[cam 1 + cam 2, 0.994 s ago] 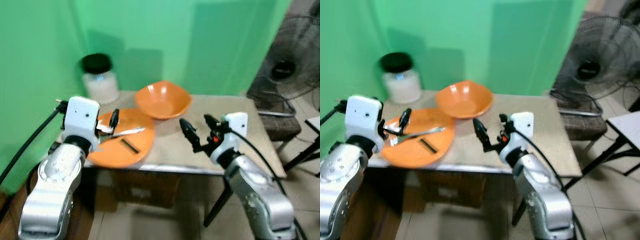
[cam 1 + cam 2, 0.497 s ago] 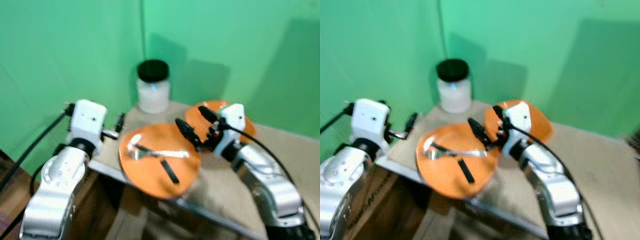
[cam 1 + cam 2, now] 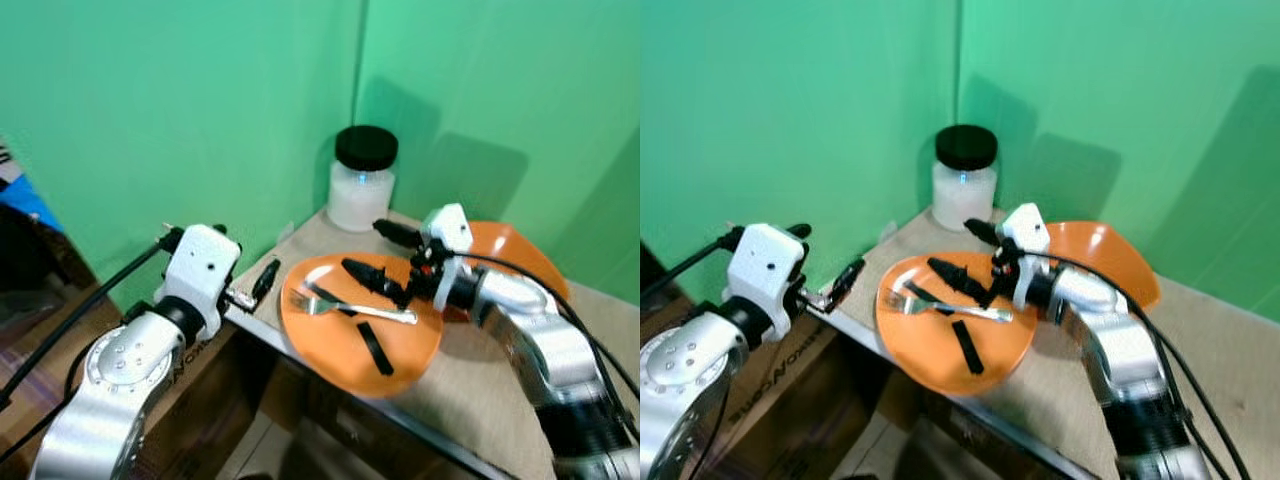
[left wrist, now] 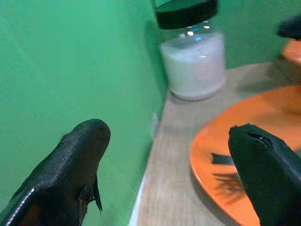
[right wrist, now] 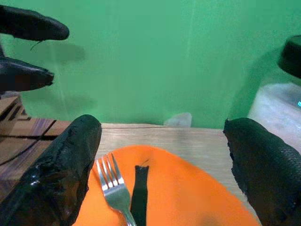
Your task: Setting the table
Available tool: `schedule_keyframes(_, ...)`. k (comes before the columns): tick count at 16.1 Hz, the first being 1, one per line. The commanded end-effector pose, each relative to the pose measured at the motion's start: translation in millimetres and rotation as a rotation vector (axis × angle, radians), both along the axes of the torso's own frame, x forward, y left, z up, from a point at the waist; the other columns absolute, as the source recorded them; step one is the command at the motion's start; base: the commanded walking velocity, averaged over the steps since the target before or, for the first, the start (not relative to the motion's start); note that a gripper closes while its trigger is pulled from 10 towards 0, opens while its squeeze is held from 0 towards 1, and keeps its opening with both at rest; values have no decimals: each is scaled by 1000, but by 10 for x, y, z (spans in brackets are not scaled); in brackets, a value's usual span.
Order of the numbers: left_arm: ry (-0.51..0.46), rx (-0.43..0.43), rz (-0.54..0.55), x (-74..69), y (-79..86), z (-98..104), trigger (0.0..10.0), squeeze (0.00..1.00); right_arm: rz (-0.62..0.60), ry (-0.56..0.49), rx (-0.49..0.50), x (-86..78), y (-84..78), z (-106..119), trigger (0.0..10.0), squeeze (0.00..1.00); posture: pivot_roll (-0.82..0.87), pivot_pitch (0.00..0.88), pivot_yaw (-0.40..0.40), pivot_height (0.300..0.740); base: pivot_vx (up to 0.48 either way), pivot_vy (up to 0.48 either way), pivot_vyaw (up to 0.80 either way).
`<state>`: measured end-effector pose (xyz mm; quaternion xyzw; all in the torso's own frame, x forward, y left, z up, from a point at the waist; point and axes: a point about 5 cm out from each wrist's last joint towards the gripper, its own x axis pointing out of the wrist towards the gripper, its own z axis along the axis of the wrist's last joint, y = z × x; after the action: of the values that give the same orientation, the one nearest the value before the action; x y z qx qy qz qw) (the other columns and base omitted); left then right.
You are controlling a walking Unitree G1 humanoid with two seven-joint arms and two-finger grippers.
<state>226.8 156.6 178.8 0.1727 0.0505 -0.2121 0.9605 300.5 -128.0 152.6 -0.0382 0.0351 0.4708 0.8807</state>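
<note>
Right gripper (image 3: 385,255) hung over the far side of the orange plate (image 3: 340,345), fingers spread wide, nothing between them. In the right wrist view the fork (image 5: 116,194) lay on the plate just below and between the two fingertips (image 5: 63,174), tines pointing away from the gripper, not touching either finger. A short black strip (image 3: 375,349) lay flat on the plate too, on the near side of the fork from that gripper. Orange bowl (image 3: 520,255) sat on the table (image 3: 470,390) behind the right wrist, partly hidden by the arm. White jar with black lid (image 3: 362,180) stood just beyond the right gripper, by the green wall (image 3: 180,110).

Left gripper (image 3: 264,281) sat at the table's left edge, beside the plate rim, apart from it. Its fingers were released and spread; the left wrist view had the plate edge by one fingertip (image 4: 263,165) and the jar straight ahead between them. Nothing gripped on that side either.
</note>
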Motion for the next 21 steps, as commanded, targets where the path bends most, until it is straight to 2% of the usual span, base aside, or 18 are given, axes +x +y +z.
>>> schedule_keyframes(1, -1, 0, -67, -43, 2, 27, 10000, 467, 53, -35, -67, 71, 0, 11, 10000, 1000, 19, 12, -2, 740, 0, 0, 0)
schedule_keyframes(2, 21, 19, -117, -70, 29, 15, 10000, 463, 105, -31, -132, 125, 17, -4, 10000, 1000, 15, 13, -6, 740, 0, 0, 0)
schedule_keyframes(3, 27, 27, -131, -76, 37, 11, 10000, 463, 120, -26, -151, 142, 18, -8, 10000, 1000, 14, 13, -7, 740, 0, 0, 0)
schedule_keyframes(5, 70, 61, -218, -120, 54, -18, 10000, 463, 201, 57, -278, 201, -27, -75, 10000, 1000, 9, 11, -16, 740, 0, 0, 0)
schedule_keyframes(6, 113, 77, -283, -159, 63, -50, 10000, 463, 235, 116, -336, 235, -76, -117, 10000, 0, 4, 11, -17, 740, 0, 0, 0)
schedule_keyframes(9, 159, 118, -339, -183, 132, -98, 10000, 463, 252, 248, -306, 289, -124, -178, 10000, 0, -10, 9, -27, 740, 0, 0, 0)
schedule_keyframes(12, 193, 131, -346, -218, 223, -105, 10000, 463, 326, 327, -235, 202, -46, -227, 10000, 0, -9, 11, -48, 740, 0, 0, 0)
schedule_keyframes(14, 233, 132, -389, -275, 228, -135, 10000, 471, 317, 374, -263, 169, 7, -356, 10000, 0, -7, 9, -51, 740, 0, 0, 0)
schedule_keyframes(16, 242, 125, -402, -290, 216, -141, 10000, 475, 254, 393, -283, 195, 11, -437, 10000, 0, -7, 9, -52, 740, 0, 0, 0)
schedule_keyframes(19, 243, 123, -422, -300, 193, -144, 10000, 471, 257, 433, -270, 138, 30, -482, 10000, 0, -11, 8, -49, 740, 0, 0, 0)
schedule_keyframes(21, 252, 123, -439, -302, 185, -152, 10000, 475, 239, 443, -283, 113, 82, -549, 8902, 0, -14, 8, -47, 740, 0, 0, 0)
